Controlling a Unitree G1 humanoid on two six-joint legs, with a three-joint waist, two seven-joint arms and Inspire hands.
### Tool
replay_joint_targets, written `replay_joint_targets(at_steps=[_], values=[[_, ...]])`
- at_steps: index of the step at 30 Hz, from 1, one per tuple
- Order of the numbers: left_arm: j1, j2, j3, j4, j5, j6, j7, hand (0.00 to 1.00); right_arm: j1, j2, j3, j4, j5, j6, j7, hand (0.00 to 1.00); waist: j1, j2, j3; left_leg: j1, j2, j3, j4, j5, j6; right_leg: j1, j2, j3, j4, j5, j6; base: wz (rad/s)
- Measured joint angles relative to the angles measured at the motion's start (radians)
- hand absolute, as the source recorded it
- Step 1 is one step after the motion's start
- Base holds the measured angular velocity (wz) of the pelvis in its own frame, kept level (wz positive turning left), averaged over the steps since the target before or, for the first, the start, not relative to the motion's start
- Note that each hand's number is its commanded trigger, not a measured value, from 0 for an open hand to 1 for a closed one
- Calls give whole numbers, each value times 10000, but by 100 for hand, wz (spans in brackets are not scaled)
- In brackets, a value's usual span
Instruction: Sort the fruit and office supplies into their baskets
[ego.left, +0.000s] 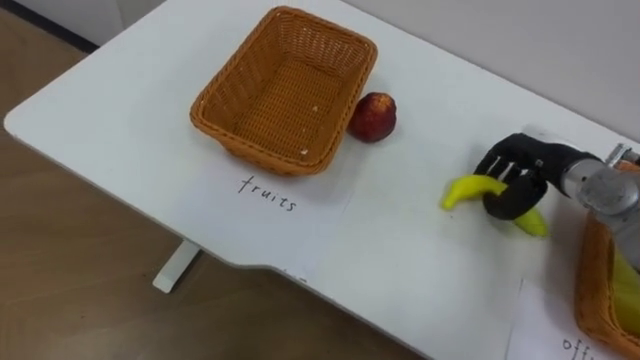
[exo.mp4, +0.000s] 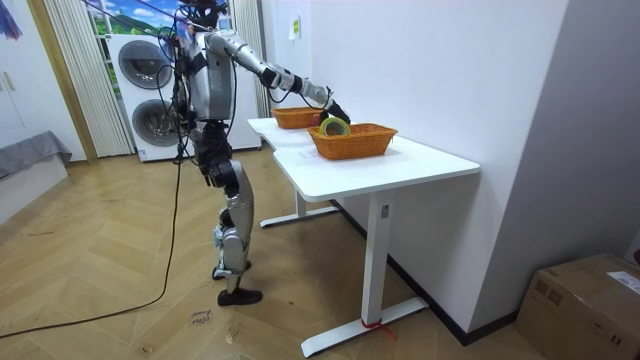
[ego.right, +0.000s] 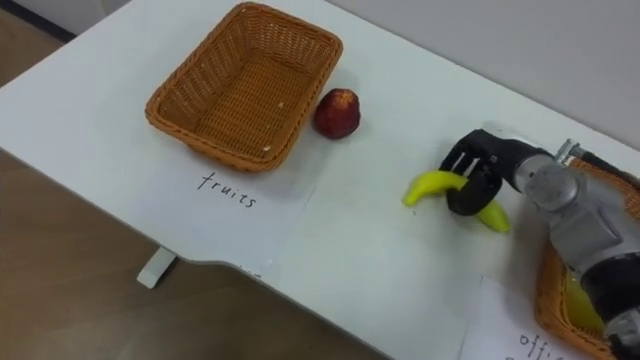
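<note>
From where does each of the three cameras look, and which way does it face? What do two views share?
Left eye view: on the robot's head, facing down at the white table; the right hand, curled round the banana, enters from the right.
Right eye view: same head, slightly aside, facing down; same hand and forearm.
Room view: standing in the room, facing the table and wall; the robot, its head cut off, stands at the table's long side, right arm outstretched.
Shared: both eye views show the fruit basket, apple and banana.
</note>
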Motion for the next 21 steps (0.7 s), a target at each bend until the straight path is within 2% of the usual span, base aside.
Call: replay_joint_targets(at_steps=[4,8,10,13,16,17,19,21], values=[[143,2,154,-250,8,11,-70,0,286,5,1,-609,-48,10,432,100,-160,80,-57,183,-11,-3,-85,24,7,170,-14,7,-6,-2,3,2],[325,-9,351,-383,238,36,-214,0,418,6,1,-922,-373,70,961,100,-215,73,-59,608,-38,4,-253,37,4,588,-8,21,-164,-7,11,1],[455,-32,499,-449,421,41,-229,0,414,1,-17,-1280,-381,220,1076,100,-401,45,-84,747,-37,38,-342,54,-3,687,-15,21,-165,-8,13,0],[862,-42,732,-396,439,164,-215,0,413,-20,-85,-2005,-359,234,1228,100,-596,30,-93,943,-33,50,-454,68,-17,875,-15,11,-188,-17,27,0],[1013,-49,737,-369,425,165,-226,0,692,-20,-532,-2714,-387,214,1367,100,-799,20,-111,1098,-107,10,-535,96,-7,1090,-27,0,-352,-37,56,5],[1064,-60,750,-369,428,166,-227,0,812,-19,-746,-2854,-389,196,1369,100,-804,46,-93,1196,-122,6,-558,96,-3,1188,-40,-2,-358,-43,66,7],[1136,-65,884,-369,438,165,-224,0,871,-20,-952,-2898,-482,198,1369,100,-820,56,-121,1254,-145,0,-575,102,8,1240,-58,13,-354,-54,83,0],[1150,-94,1075,-371,426,167,-196,0,902,-20,-1083,-3009,-609,205,1371,100,-918,83,-101,1367,-159,-12,-580,98,20,1360,-69,14,-359,-59,92,4]])
